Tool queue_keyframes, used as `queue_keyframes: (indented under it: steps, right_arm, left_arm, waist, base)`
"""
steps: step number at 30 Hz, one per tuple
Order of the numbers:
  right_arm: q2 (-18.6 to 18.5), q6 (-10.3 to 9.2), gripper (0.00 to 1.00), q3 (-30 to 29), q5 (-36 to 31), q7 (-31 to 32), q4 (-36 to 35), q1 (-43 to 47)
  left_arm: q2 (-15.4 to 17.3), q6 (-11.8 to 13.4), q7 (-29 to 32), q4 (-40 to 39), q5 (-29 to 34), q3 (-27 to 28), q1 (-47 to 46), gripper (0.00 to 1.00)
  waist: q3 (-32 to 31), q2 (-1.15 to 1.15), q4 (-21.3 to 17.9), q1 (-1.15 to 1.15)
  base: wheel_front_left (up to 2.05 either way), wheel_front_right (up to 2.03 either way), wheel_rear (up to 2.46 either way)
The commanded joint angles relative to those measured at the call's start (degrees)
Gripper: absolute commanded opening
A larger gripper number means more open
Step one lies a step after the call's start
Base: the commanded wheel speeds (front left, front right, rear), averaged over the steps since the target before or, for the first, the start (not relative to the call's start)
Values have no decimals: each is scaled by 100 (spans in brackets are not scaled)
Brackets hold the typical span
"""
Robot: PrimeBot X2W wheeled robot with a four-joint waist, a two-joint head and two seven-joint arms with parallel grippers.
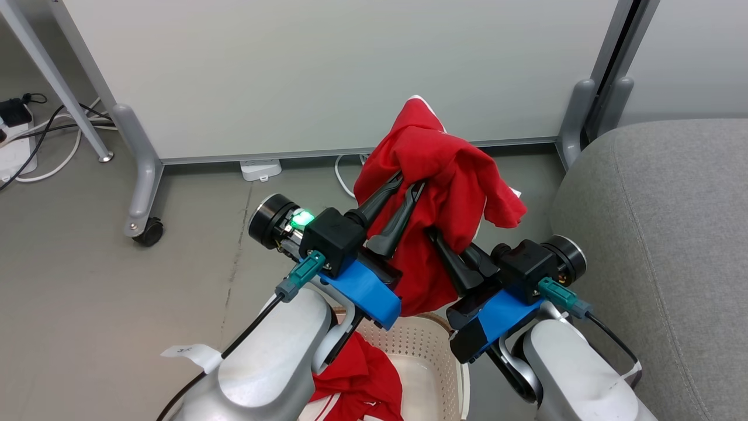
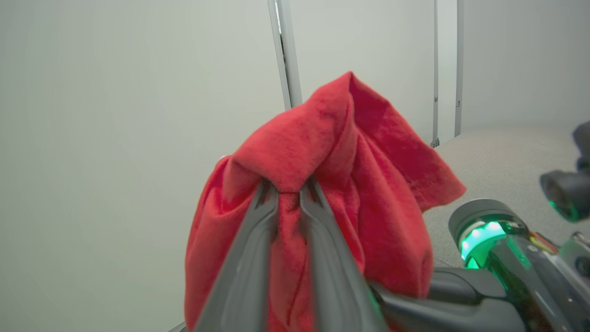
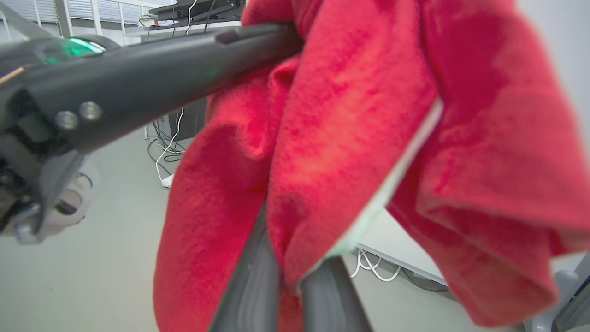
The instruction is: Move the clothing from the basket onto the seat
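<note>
held garment (image 1: pixel 444 175) (image 2: pixel 332 152) (image 3: pixel 350 115): a bright red, soft fabric garment with a thin white edge. It hangs bunched in the air above the basket, in front of the partition and left of the seat, touching neither.
left claw (image 1: pixel 412 184) (image 2: pixel 288 186) (image 3: pixel 184 60): two long dark fingers are pinched together on a fold near the top of the held garment. Cloth drapes down both sides of them.
right claw (image 1: pixel 435 237) (image 3: pixel 290 276): closed on the same garment, lower and further right, with its fingertips buried in the cloth.
second garment (image 1: pixel 356 374): another bright red fabric garment with white striping. It lies crumpled inside the basket, partly hidden by the left forearm.
basket (image 1: pixel 432 320): a cream-white perforated plastic laundry basket with a brown woven-look rim. It stands on the floor directly beneath both claws.
seat (image 1: pixel 654 234) (image 2: pixel 498 161): a large grey fabric-upholstered sofa with rounded edges, to the right of the basket.
partition (image 1: pixel 327 70): a pale grey wheeled panel, upright behind the held garment.
floor (image 1: pixel 87 263): smooth and grey.
cables (image 1: pixel 52 134): black and white, lying on the floor at the far left.
</note>
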Motion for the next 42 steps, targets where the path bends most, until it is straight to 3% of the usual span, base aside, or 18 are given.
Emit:
queue_keyframes:
  steps: [1, 22, 23, 24, 42]
  right_arm:
    - [-16, 3, 0, 9, 27, -20, -36, 22]
    - [-46, 3, 0, 52, 60, -20, -67, 52]
    - [-50, 3, 0, 53, 61, -20, -65, 47]
    - [-53, 3, 0, 53, 63, -20, -64, 42]
    - [-14, 3, 0, -100, 36, -20, -94, 238]
  left_arm:
    - [2, -6, -28, -1, 25, 25, -36, 0]
    - [-30, -51, -29, 64, 80, 107, -6, 0]
    - [-42, -47, -28, 59, 49, 120, 9, 29]
    - [-51, -50, -29, 71, 34, 122, 20, 100]
    - [-65, -6, -28, 54, 188, 180, 123, 100]
  waist:
    - [7, 0, -3, 0]
    - [4, 0, -10, 0]
    - [4, 0, -7, 0]
    - [4, 0, -6, 0]
    - [-61, 0, -70, 0]
  base:
    - [0, 0, 0]
    - [0, 0, 0]
    - [0, 0, 0]
    - [0, 0, 0]
    - [0, 0, 0]
